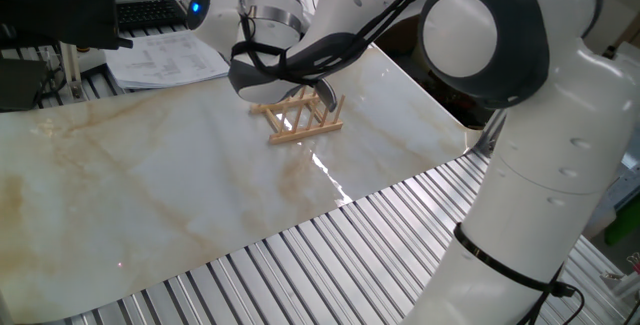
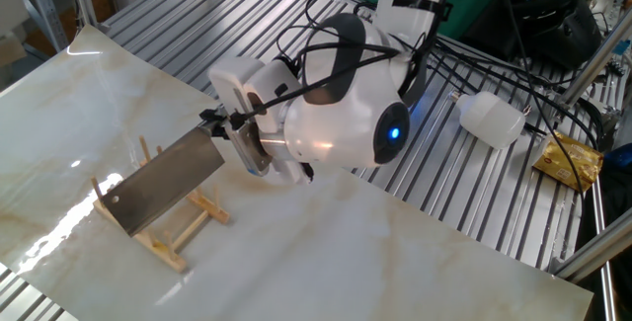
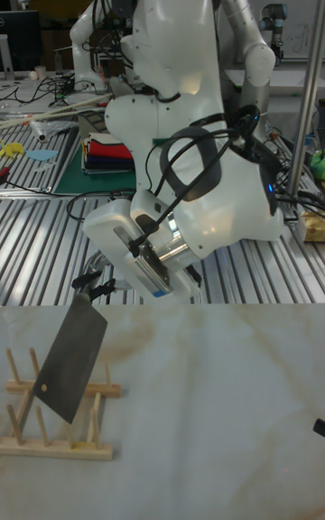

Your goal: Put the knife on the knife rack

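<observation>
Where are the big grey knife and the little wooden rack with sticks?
Broad dark grey cleaver knife [image 2: 163, 180], the other fixed view, middle of the blade.
Small light-wood peg rack [image 3: 56, 450], tall fixed view, front base rail.

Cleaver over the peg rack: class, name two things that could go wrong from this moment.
1. The cleaver hangs tilted, its lower corner among the knife rack pegs; if pushed down askew, it could jam or tip the light rack.
2. The gripper holds only the handle end, so the broad blade might swing or slip on release.
</observation>
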Controlling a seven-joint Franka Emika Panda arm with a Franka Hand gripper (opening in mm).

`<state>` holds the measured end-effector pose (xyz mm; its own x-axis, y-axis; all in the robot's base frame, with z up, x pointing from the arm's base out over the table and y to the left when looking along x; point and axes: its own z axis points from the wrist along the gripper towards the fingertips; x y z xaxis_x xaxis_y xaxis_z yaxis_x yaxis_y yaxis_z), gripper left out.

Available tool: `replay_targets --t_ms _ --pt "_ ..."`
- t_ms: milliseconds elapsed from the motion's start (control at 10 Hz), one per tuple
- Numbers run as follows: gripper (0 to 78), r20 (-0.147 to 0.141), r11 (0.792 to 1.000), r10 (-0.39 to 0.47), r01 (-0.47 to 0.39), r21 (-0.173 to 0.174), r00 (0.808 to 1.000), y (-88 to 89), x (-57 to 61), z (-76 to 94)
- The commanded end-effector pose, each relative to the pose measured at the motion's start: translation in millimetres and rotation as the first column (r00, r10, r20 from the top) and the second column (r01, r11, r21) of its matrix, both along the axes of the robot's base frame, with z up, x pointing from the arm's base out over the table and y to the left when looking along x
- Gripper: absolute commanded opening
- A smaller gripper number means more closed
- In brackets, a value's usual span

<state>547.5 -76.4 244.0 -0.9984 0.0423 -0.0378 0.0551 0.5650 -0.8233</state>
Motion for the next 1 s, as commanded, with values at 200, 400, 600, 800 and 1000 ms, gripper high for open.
replay_targets --t_ms 200,400,600,800,1000 --pt "1.1 0.009 1.0 -0.002 0.003 -0.017 1.0 -3.2 1.1 0.9" --pt "1.1 0.009 0.999 0.003 -0.002 -0.036 1.0 -6.1 1.3 0.0" --pt "1.1 0.007 0.999 0.016 -0.016 -0.046 1.0 -17.1 0.9 -3.3" --pt "1.1 0.011 0.997 0.023 -0.022 -0.07 1.0 -31.1 0.2 -8.1" --pt "1.1 0.007 0.995 0.029 -0.028 -0.1 1.0 -37.2 0.9 -10.8"
